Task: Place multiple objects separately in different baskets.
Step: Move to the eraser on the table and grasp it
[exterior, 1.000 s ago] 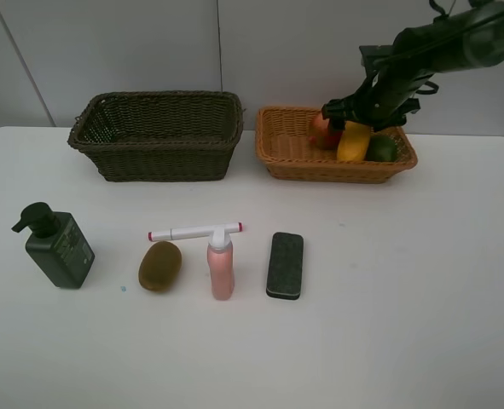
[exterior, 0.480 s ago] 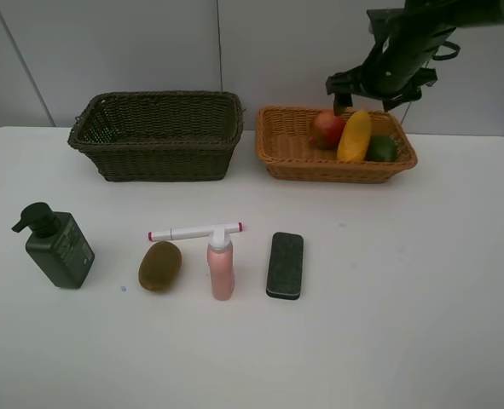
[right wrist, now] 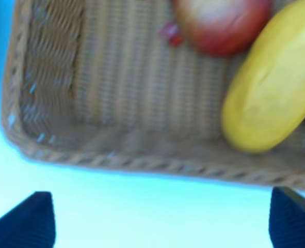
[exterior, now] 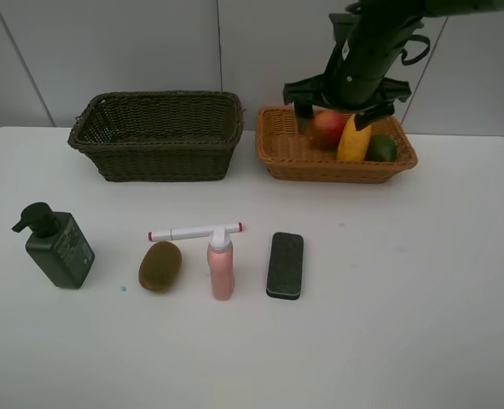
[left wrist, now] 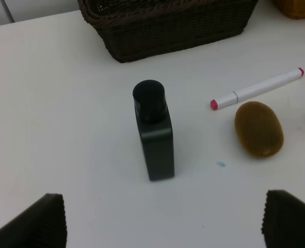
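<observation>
The orange-tan basket (exterior: 320,167) holds the red pomegranate (exterior: 326,128), the yellow mango (exterior: 354,138) and the green lime (exterior: 383,149). My right gripper (exterior: 341,109) hangs open above them with nothing in it. Its wrist view shows the pomegranate (right wrist: 222,26), the mango (right wrist: 271,88) and the basket floor (right wrist: 116,77) beyond the gripper (right wrist: 160,219). On the table in a row lie the dark green pump bottle (exterior: 60,247), kiwi (exterior: 159,265), pink bottle (exterior: 221,268), marker (exterior: 192,231) and black eraser (exterior: 285,264). My left gripper (left wrist: 165,222) is open, hovering near the pump bottle (left wrist: 153,134).
The dark olive-brown basket (exterior: 162,158) stands at the back left with nothing seen inside it; its wall (left wrist: 167,26) shows in the left wrist view, as do the kiwi (left wrist: 258,128) and marker (left wrist: 258,88). A pale wall runs behind the white table.
My right gripper has come up off the mango and swung left over the orange-tan basket. The mango stays lying in the basket. Nothing else has moved.
</observation>
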Tool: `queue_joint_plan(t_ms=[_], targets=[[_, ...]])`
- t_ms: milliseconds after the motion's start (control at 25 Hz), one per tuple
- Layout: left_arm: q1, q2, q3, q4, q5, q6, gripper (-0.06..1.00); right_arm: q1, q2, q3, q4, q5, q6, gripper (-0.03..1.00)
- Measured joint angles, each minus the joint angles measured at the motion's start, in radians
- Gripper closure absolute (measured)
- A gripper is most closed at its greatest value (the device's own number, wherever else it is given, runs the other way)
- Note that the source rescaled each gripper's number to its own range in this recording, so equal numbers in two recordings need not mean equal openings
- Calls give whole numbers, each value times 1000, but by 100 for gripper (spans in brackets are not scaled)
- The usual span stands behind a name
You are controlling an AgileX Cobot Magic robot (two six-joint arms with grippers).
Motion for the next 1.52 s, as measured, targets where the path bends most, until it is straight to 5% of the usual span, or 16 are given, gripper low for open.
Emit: queue_joint_plan(t_ms=[720,1520], targets=[[0,0,0,0,0,0,-6,102,6,298,255,-153,32,-3],[0,0,0,0,0,0,-6,148,153,302,309,-169,33,-3]])
